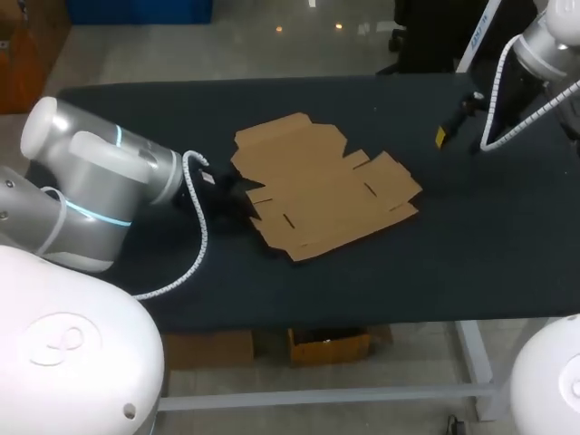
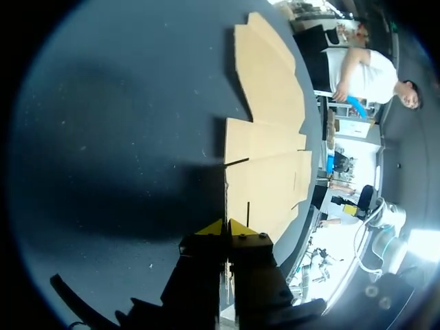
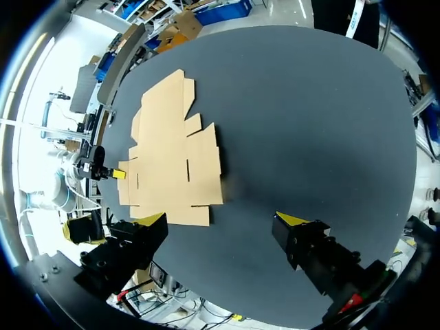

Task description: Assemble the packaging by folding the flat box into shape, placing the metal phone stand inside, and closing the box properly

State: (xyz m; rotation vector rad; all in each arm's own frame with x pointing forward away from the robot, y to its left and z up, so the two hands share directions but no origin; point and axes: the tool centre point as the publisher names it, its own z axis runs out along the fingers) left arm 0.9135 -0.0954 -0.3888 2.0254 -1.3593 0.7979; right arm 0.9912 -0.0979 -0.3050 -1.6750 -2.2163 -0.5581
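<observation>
Lying flat on the dark surface (image 1: 471, 236), the brown cardboard box (image 1: 322, 186) sat unfolded near the middle. The left fingers (image 2: 237, 227) were pressed close together, pinching the box's near left edge between their yellow tips. The right fingers (image 3: 291, 221) hung spread wide apart, holding nothing, above the far right part of the surface, well apart from the box.

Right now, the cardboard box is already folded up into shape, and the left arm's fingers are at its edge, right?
No. The cardboard box lies flat and unfolded on the table, as the head view shows. The left arm's fingers are at its edge.
</observation>
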